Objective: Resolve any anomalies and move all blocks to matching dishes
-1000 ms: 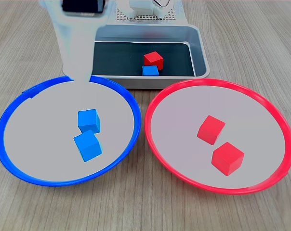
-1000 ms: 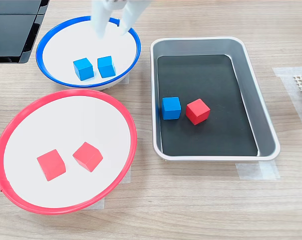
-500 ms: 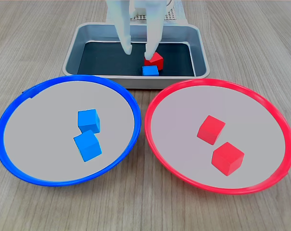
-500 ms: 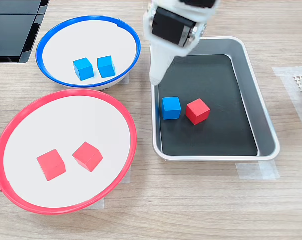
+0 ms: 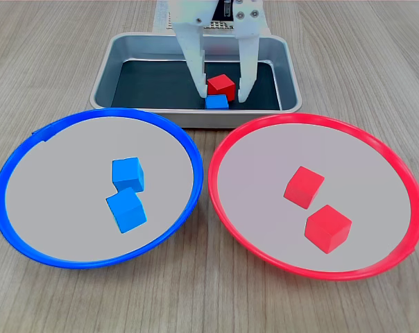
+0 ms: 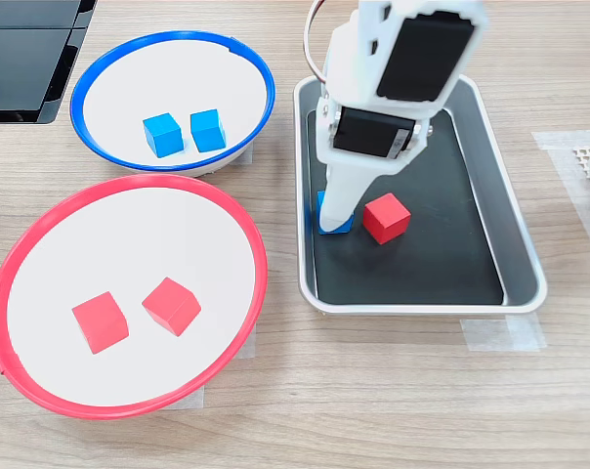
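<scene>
Nearest us in the first exterior view, the blue-rimmed dish [image 5: 98,243] holds two blue blocks [image 5: 127,193], just apart; the red-rimmed dish [image 5: 397,173] holds two red blocks [image 5: 316,208], just apart. Behind them, the metal tray [image 5: 291,76] on the tabletop [image 5: 209,305] holds one blue block [image 5: 216,102] and one red block [image 5: 221,85], close together. The gripper [image 5: 220,94] hangs over the tray's blue block, fingers apart and empty, one either side.

We judge these cubes light, rigid, matte, not slippery; flat opposite faces are the place to pinch.

The first exterior view shows the finger spread. The second exterior view shows the arm covering much of the tray's blue block [image 6: 336,227], and the red block [image 6: 386,217] clear beside it.
</scene>
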